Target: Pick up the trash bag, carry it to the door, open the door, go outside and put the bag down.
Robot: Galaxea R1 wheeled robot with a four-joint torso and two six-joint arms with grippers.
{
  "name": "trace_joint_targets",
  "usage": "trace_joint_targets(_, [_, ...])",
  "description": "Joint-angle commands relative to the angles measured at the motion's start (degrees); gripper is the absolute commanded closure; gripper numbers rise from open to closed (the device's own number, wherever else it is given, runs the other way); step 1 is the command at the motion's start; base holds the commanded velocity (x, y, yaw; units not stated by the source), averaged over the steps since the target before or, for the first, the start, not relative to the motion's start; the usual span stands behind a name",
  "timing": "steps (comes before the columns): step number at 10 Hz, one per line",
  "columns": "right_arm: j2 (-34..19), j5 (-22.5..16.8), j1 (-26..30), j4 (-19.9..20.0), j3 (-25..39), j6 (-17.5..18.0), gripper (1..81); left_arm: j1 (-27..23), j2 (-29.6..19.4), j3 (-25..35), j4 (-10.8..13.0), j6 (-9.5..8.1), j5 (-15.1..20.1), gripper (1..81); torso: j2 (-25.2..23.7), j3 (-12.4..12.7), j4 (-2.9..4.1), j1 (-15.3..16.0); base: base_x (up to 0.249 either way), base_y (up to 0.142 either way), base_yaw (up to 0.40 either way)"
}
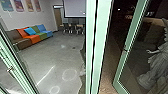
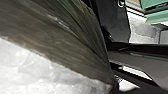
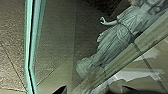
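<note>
In the left wrist view, the trash bag (image 2: 62, 42) is very close, a dark see-through film with long folds that draw together over pale contents. How my left gripper stands at it, I cannot make out. The green-framed glass door (image 1: 128, 41) stands ajar at the right of the head view, with dark ground showing between it and the thick green post. Two dark tips of my right gripper (image 3: 94, 90) stand apart in the right wrist view, nothing visible between them. They are near glass edged by a green frame (image 3: 29, 47); I cannot tell whether they touch it.
A pale draped statue (image 1: 158, 58) shows through the glass at the right. The green post (image 1: 98, 47) rises upright near the middle. Left of it, a colourful sofa (image 1: 35, 36) stands by a wall, with chairs (image 1: 72, 28) farther back. Another green frame (image 1: 15, 62) slants at the left.
</note>
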Motion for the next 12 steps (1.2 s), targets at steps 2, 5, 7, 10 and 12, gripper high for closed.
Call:
trace_joint_targets(2, [-9.75,3.07,10.9,-9.26,-7.71,-0.62,1.0,-2.67,-0.14,0.53,-0.55,0.16,4.73,81.1,0.0,0.0,0.0,0.0,0.0,0.0,0.0])
trace_joint_targets(5, [-10.19,3.07,10.63,-8.47,-7.53,-0.62,1.0,-2.67,-0.31,0.62,-0.46,0.25,4.73,81.1,0.0,0.0,0.02,0.0,0.0,0.0,0.0])
trace_joint_targets(7, [-9.76,2.39,8.62,-5.7,-5.79,0.16,1.0,-2.67,-0.22,0.79,-0.46,0.25,4.73,81.1,0.0,0.0,0.04,0.0,0.0,0.0,0.0])
trace_joint_targets(10, [-9.32,-3.08,-2.26,12.03,3.34,0.08,1.0,-2.67,-0.31,1.66,-0.46,0.33,4.64,81.1,0.0,0.0,0.04,0.0,0.0,0.0,0.0])
trace_joint_targets(12, [-7.55,-5.62,-8.86,22.02,7.94,0.08,1.0,-2.67,-0.84,2.29,-0.46,0.33,4.64,81.1,0.0,0.0,0.04,0.02,0.0,0.0,0.0])
